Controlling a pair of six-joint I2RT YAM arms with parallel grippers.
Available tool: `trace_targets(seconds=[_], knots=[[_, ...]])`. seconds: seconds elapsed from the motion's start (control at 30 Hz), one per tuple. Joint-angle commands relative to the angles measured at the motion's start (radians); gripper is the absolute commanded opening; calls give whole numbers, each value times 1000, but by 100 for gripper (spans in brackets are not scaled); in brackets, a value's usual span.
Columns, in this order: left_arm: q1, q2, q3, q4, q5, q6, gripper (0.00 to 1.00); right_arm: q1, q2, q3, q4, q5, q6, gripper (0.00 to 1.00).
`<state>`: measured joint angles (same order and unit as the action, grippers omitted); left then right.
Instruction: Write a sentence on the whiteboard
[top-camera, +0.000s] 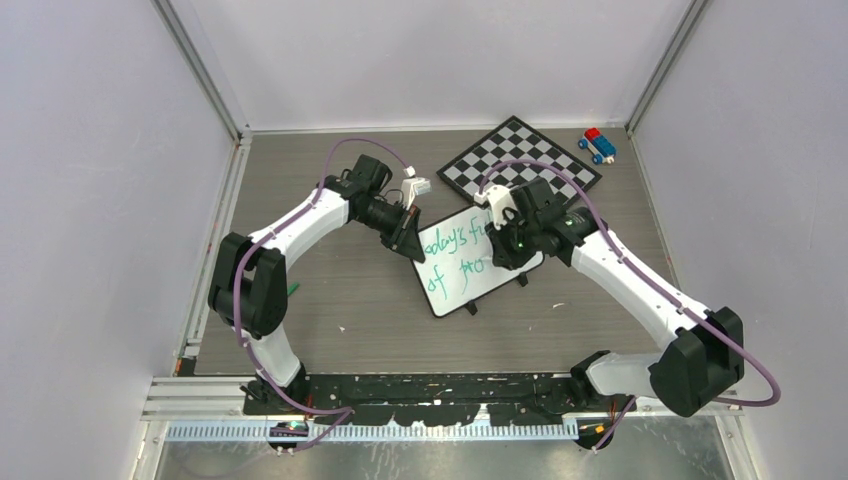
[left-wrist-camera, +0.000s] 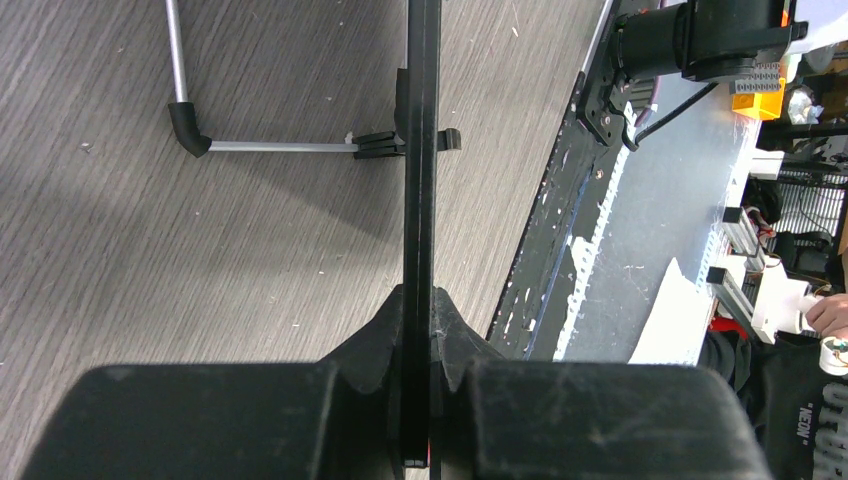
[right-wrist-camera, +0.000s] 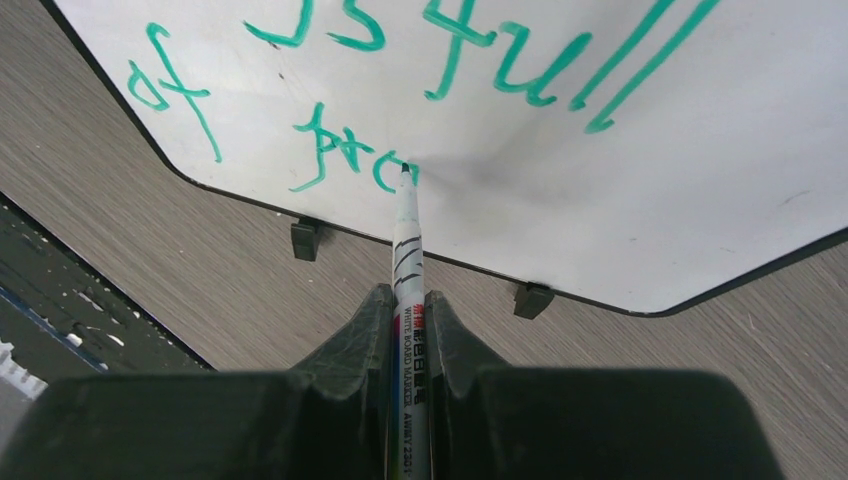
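Note:
The whiteboard (top-camera: 478, 283) lies tilted in the middle of the table. The sentence (top-camera: 452, 246) in green marker reads "today's full" over "of pro". My left gripper (top-camera: 412, 241) is shut on the board's left edge. In the left wrist view that whiteboard (left-wrist-camera: 421, 150) shows edge-on as a thin dark strip running between the fingers of the left gripper (left-wrist-camera: 420, 300). My right gripper (right-wrist-camera: 408, 296) is shut on a white marker (right-wrist-camera: 407, 235). The marker's tip touches the whiteboard (right-wrist-camera: 650, 200) at the end of the sentence (right-wrist-camera: 500, 70), beside the "o" of "pro".
A black-and-white chessboard (top-camera: 520, 160) lies behind the whiteboard, partly under the right arm. Red and blue toy blocks (top-camera: 598, 145) sit at the back right corner. A small white object (top-camera: 417, 186) rests near the left wrist. A thin metal rod (left-wrist-camera: 270, 146) lies beside the board's foot.

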<state>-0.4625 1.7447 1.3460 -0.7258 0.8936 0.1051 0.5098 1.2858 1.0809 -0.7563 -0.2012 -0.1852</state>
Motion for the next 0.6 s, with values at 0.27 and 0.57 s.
trace_targets(seconds=[0.27, 0.57], knots=[[0, 2, 7, 1, -47, 7, 0, -16, 3, -47, 44, 34, -43, 0], [0, 7, 11, 2, -47, 5, 0, -22, 13, 12, 54, 58, -41, 0]])
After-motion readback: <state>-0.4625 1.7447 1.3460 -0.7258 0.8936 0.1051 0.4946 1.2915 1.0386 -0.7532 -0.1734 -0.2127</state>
